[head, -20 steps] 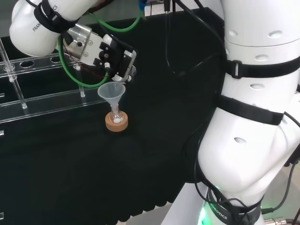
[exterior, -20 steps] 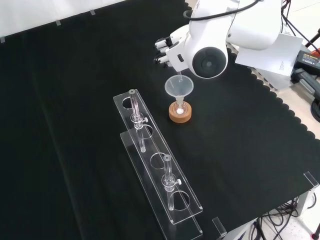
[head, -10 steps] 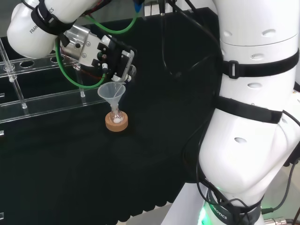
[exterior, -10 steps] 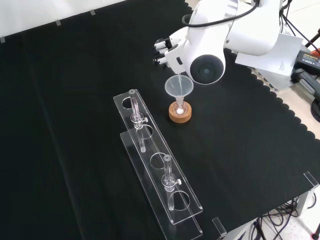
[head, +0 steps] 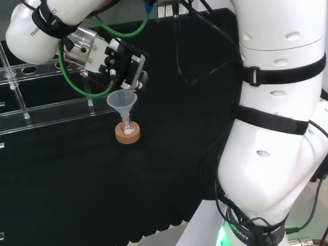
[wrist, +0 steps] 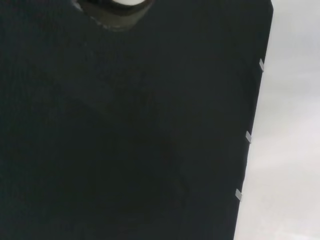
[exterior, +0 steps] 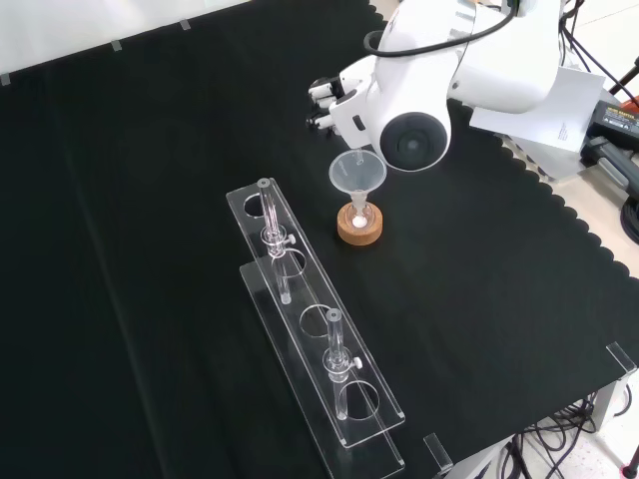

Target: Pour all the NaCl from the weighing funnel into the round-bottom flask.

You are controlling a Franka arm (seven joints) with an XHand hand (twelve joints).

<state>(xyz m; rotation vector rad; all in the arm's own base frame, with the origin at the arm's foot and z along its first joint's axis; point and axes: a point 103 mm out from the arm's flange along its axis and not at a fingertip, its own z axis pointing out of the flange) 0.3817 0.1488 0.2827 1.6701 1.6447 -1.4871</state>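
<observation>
From the head view I see the hand (head: 120,64) held above and just behind the clear funnel (head: 122,101), its palm side turned toward the cloth. A small clear piece shows at the hand's lower edge, beside the funnel rim; I cannot tell whether this is the weighing funnel, nor whether the fingers are curled round it, so I cannot tell the state of the hand.

The funnel stands upright with its stem in the neck of the round-bottom flask (head: 127,129). The flask sits on a cork ring (head: 127,135) on the black cloth (head: 154,195). White powder shows inside the flask, at its bottom.

In the front view I see the fingers (exterior: 324,103) project to the left of the arm's white link with the round grey cap (exterior: 411,143), which stands above and to the right of the funnel. A clear acrylic rack (exterior: 315,349) lies below and left of the flask, apart from it, with two clear support posts standing upright and its round holes empty.

In the wrist view I see black cloth and its straight edge.
</observation>
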